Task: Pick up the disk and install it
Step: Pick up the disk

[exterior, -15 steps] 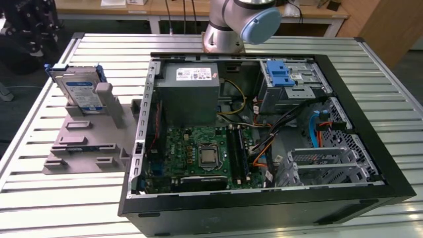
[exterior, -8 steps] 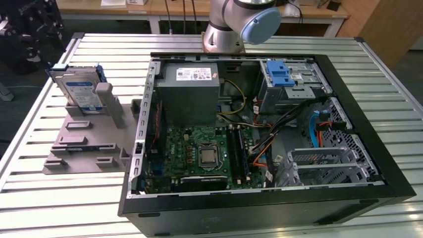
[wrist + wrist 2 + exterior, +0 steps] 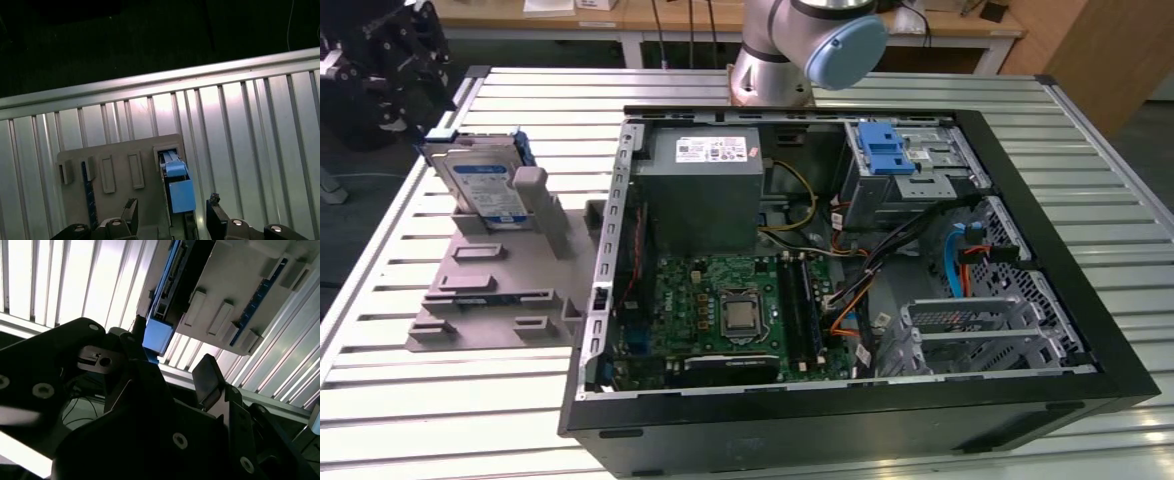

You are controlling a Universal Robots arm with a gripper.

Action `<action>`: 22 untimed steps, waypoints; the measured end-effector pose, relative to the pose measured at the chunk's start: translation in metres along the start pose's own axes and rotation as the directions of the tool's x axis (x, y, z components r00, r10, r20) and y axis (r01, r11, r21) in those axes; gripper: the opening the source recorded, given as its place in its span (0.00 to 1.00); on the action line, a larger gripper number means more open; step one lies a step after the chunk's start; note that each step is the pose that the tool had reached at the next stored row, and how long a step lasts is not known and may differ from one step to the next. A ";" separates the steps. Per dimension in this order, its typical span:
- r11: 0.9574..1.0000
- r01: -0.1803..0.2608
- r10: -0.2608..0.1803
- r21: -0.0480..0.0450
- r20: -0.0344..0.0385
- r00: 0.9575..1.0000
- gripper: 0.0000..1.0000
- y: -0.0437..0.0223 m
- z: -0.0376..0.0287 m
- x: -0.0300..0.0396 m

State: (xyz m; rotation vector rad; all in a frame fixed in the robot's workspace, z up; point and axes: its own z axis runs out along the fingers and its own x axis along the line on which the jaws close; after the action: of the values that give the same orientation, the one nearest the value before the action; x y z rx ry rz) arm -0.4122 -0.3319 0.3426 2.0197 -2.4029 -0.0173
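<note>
while empty, claw [image 3: 172,204] open over disk [image 3: 181,195]

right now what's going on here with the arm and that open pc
The robot arm's tool hangs above the disk, open, and in both wrist views the disk's blue-framed edge shows between the fingers, ungripped. The disk stands upright in a grey holder on the slatted table, to the exterior view's left of the open computer case. It has not yet been picked up or installed.
</note>
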 end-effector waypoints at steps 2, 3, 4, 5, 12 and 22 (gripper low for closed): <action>1.000 0.000 0.000 0.008 0.001 1.000 0.65 0.0017 0.0024 -0.0005; 1.000 0.000 0.000 0.012 0.002 1.000 0.65 0.0022 0.0039 -0.0010; 1.000 0.001 -0.001 0.014 0.002 1.000 0.65 0.0026 0.0053 -0.0015; 1.000 0.002 -0.002 0.015 0.002 1.000 0.65 0.0029 0.0067 -0.0018; 1.000 0.003 -0.003 0.015 0.002 1.000 0.65 0.0035 0.0106 -0.0045; 1.000 0.003 -0.003 0.015 0.002 1.000 0.63 0.0084 0.0272 -0.0091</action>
State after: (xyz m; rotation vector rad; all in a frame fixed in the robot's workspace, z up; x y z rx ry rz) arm -0.4192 -0.3214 0.3156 2.0304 -2.4086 -0.0017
